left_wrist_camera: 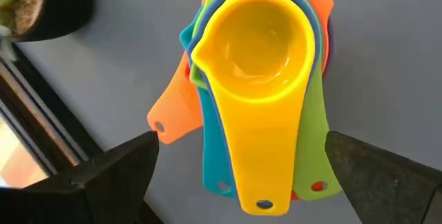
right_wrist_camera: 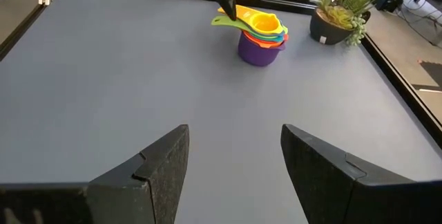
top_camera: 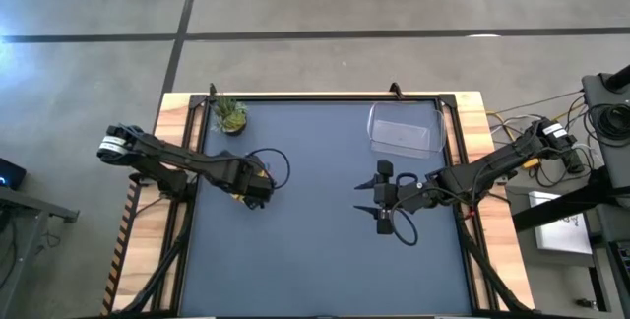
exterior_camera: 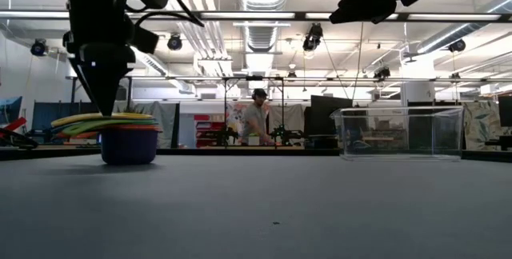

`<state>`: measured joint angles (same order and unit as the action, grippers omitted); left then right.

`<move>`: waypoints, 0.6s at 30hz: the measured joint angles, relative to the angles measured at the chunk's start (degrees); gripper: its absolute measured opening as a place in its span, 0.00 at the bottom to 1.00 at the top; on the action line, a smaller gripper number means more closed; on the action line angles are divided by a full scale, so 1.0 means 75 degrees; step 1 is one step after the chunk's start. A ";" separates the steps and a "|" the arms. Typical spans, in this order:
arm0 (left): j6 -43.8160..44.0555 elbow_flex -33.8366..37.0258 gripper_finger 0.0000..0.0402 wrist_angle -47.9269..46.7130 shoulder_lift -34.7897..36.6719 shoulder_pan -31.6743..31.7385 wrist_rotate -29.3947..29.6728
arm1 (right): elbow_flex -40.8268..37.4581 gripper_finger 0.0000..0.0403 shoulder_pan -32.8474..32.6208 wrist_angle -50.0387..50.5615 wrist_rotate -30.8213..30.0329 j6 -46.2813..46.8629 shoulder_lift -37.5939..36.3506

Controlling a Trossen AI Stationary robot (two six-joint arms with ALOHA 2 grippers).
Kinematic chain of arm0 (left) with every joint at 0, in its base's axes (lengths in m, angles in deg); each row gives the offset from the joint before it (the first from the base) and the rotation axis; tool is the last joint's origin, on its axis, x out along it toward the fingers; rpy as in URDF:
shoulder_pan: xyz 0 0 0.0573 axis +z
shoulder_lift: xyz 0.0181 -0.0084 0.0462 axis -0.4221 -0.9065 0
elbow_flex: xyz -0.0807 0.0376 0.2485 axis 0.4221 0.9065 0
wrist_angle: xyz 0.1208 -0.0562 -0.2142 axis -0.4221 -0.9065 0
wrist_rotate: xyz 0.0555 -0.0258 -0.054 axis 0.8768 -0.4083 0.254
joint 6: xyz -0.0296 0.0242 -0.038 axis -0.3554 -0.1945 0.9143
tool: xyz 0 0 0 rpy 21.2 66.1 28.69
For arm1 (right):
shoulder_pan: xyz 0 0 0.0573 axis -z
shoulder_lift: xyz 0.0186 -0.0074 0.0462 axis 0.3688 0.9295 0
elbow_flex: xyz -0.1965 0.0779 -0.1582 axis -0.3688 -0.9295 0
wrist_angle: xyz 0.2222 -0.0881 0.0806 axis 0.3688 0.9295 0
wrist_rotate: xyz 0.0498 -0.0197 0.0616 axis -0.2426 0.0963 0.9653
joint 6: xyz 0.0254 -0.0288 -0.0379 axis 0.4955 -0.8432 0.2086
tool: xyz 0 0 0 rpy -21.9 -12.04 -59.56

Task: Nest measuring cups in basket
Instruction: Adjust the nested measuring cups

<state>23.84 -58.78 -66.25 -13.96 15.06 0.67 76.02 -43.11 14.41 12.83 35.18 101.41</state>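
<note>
1. Measuring cups (left_wrist_camera: 257, 65) sit nested in one stack on the tabletop (top_camera: 315, 250), on my left half, near the small potted plant (top_camera: 230, 114) in the far left corner.
2. Yellow is the top cup (left_wrist_camera: 252, 44); its flat handle runs out between my left fingers in the left wrist view. Green, teal and orange handles (left_wrist_camera: 173, 106) fan out beneath it.
3. From the right wrist view the bottom of the stack is the purple cup (right_wrist_camera: 260, 51), with orange and teal rims showing between it and the yellow one.
4. My left tool (top_camera: 258, 183) hangs directly over the stack with its fingers (left_wrist_camera: 117, 175) spread wide, one on each side of the handles and clear of them. It grips nothing.
5. In the low view the left tool comes down as a dark wedge just above the handles of the stack (exterior_camera: 120, 131), which rests on the tabletop.
6. The basket (top_camera: 402, 130) is the clear bin standing at the far right of the tabletop, well apart from the stack. I see no cups in it (exterior_camera: 398, 133).
7. My right tool (top_camera: 379, 201) waits over the right half of the tabletop, nearer than the basket, fingers (right_wrist_camera: 155, 169) partly apart and holding nothing.
8. A person (exterior_camera: 256, 119) stands in the room beyond the tabletop.
</note>
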 joint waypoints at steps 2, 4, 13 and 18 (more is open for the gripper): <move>-0.0138 0.0074 0.99 0.0148 0.0000 0.0000 -0.0005 | 0.0000 0.54 -0.0001 -0.0023 0.0000 0.0000 0.0000; -0.0293 0.0085 0.99 0.0351 0.0000 0.0000 0.0009 | -0.0003 0.54 -0.0001 -0.0020 0.0000 0.0000 0.0000; -0.0569 0.0190 0.99 0.0470 -0.0083 0.0074 0.0277 | -0.0012 0.54 0.0000 -0.0023 0.0000 0.0000 0.0000; -0.0861 0.0425 0.99 0.0870 -0.0203 0.0079 0.0237 | -0.0029 0.54 0.0002 -0.0029 0.0000 -0.0008 0.0000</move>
<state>17.38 -55.59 -59.72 -15.48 15.65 2.45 75.80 -43.09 14.19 12.83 35.12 101.41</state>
